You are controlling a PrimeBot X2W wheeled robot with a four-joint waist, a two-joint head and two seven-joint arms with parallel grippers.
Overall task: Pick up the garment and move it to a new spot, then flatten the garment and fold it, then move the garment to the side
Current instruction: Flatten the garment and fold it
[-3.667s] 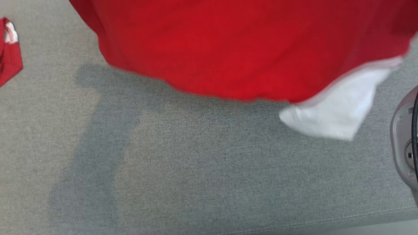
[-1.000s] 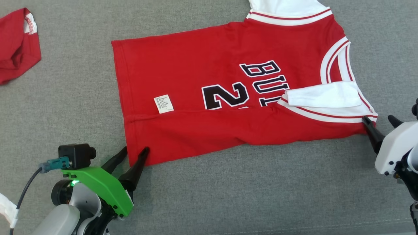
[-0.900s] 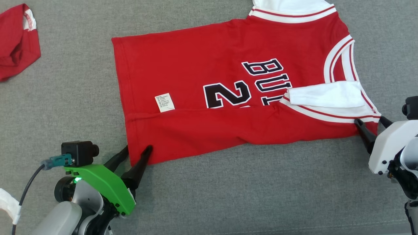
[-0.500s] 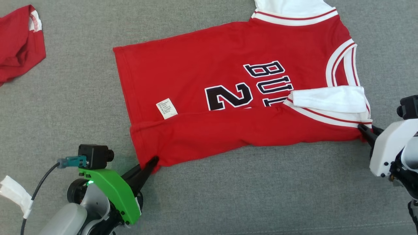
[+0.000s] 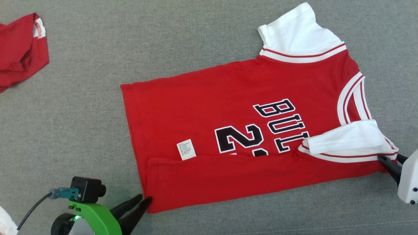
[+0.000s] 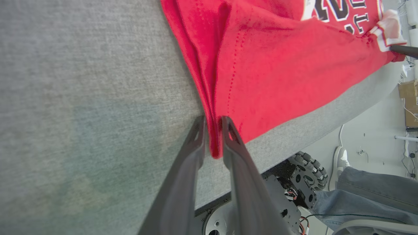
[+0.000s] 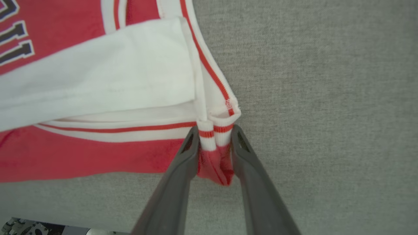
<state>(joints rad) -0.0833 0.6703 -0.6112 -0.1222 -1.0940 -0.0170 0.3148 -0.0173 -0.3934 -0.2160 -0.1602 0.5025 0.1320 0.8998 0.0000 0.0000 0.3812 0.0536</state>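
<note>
Bare grey cushion (image 5: pixel 81 107) lies open from 7 to 12 o'clock of the spread jersey (image 5: pixel 202 107) and in a narrower strip along its 6 o'clock edge, with a crumpled red cloth (image 5: pixel 19 49) the lone obstacle at far 10 o'clock.

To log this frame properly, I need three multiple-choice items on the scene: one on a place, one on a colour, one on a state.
1. Where does the crumpled red cloth lie in the head view? A on the jersey; B upper left; C lower right.
2. What colour are the sleeves of the red printed jersey? A black; B grey; C white.
3. What is the left hand doing? A pinching the jersey's hem corner; B hanging open above it; C gripping a sleeve.

Key: B, the cloth lies apart at the upper left; C, both sleeves are plain white; A, the left wrist view shows hem fabric drawn to a point between the two fingers.
</note>
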